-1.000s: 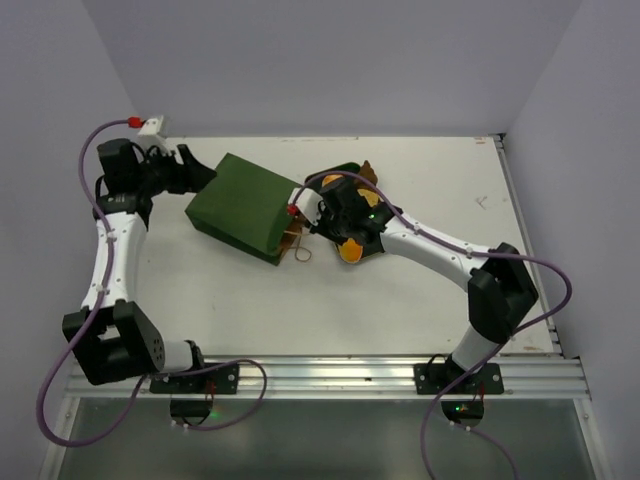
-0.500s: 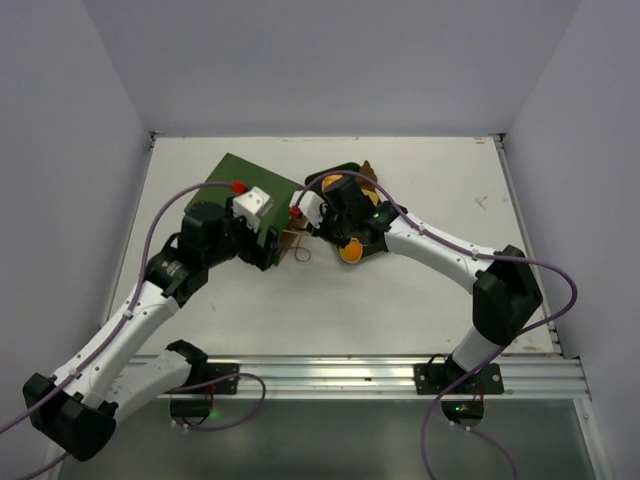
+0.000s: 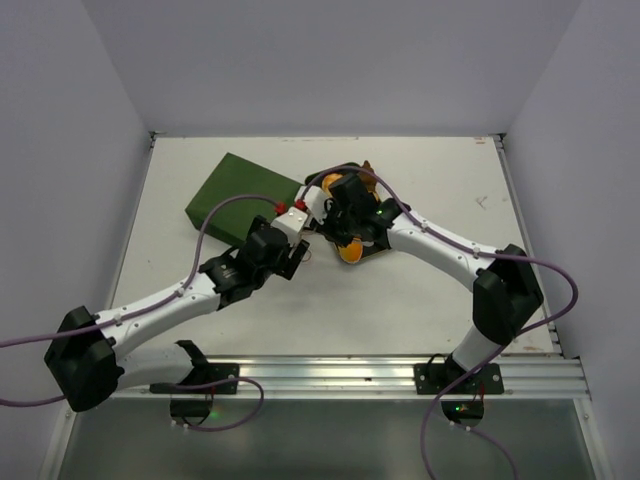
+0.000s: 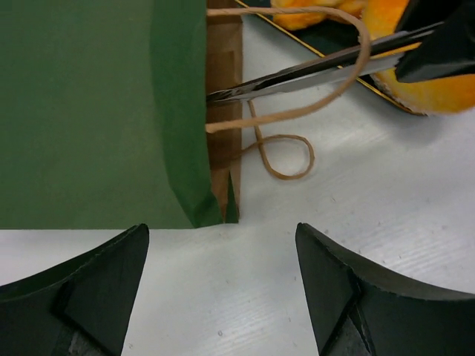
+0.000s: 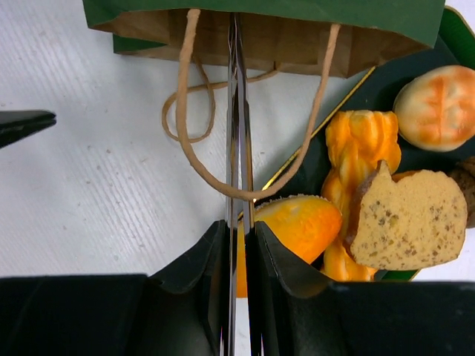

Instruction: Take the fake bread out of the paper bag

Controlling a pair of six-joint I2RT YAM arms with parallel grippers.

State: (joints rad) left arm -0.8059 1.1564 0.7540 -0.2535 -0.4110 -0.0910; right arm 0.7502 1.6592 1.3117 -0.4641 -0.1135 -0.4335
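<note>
The paper bag lay on its side at the upper left of the bench, its mouth facing frame centre. My left gripper hung open just before that mouth. My right gripper was closed on metal tongs, their thin arms threaded through a cord handle to the bag's lip. Fake bread crowded a tray just right of it.

White table — pale, seemingly lilac walls.
</note>
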